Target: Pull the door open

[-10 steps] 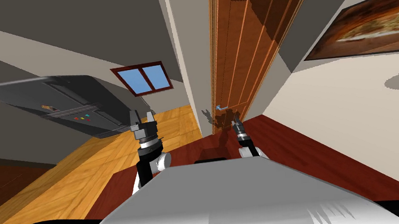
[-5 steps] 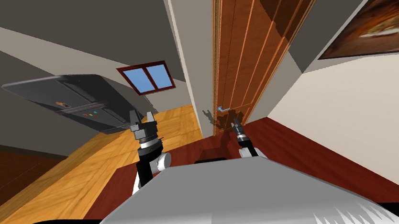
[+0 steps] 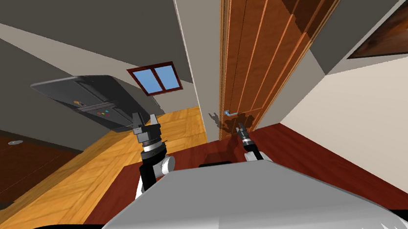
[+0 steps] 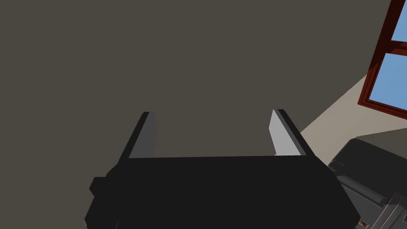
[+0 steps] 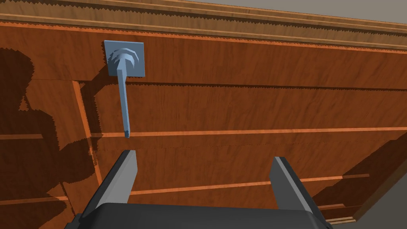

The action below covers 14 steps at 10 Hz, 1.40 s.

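Note:
A brown panelled wooden door [image 3: 258,49] stands ahead, with a blue-grey lever handle [image 3: 231,113] low on it. In the right wrist view the door [image 5: 246,107] is close and the handle [image 5: 125,99] hangs from a square plate, its tip just beyond one finger [image 5: 124,175] of my right gripper [image 5: 204,175]. That gripper is open and holds nothing. In the head view the right gripper [image 3: 240,128] is just below the handle. My left gripper [image 3: 145,121] is raised at the left, open and empty [image 4: 212,133].
A pale wall edge and door frame [image 3: 202,71] stand left of the door. A dark grey appliance [image 3: 93,103] and a red-framed window [image 3: 156,79] lie at the far left. A framed picture [image 3: 403,25] hangs on the right wall. Wood floor [image 3: 82,171] spreads left.
My view has shifted: the door and handle have drawn slightly nearer and the appliance has slid right in the head view. Both grippers keep their pose.

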Tool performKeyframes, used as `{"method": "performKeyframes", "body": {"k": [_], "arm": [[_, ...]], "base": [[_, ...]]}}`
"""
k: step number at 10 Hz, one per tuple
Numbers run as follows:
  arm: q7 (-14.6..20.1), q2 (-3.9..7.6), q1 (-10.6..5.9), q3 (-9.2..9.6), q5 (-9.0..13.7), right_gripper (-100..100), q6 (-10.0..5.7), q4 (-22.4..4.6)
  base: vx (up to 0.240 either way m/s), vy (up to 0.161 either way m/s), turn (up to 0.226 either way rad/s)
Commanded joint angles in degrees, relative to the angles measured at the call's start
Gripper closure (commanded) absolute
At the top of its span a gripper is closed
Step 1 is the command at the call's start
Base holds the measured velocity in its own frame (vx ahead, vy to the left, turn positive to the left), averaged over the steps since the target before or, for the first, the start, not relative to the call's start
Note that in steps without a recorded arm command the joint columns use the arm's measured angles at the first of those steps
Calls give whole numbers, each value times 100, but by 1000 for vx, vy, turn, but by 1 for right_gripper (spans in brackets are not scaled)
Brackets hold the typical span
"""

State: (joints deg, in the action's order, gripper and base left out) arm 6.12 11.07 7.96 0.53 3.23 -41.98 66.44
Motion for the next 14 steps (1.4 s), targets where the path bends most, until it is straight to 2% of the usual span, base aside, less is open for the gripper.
{"method": "performKeyframes", "body": {"k": [1, 3, 4, 11, 14], "arm": [[38, 29, -36, 5, 11, -100, -36, -174], [114, 85, -159, 25, 39, -100, -120, -513], [114, 85, -159, 25, 39, -100, -120, -532], [342, 248, -530, 84, 121, -100, -375, -1616], [415, 299, -650, 103, 148, -100, -456, -1964]], "base": [[40, -57, 42], [46, -60, 107], [43, -48, 35], [55, -74, 104], [46, -72, 73]]}}
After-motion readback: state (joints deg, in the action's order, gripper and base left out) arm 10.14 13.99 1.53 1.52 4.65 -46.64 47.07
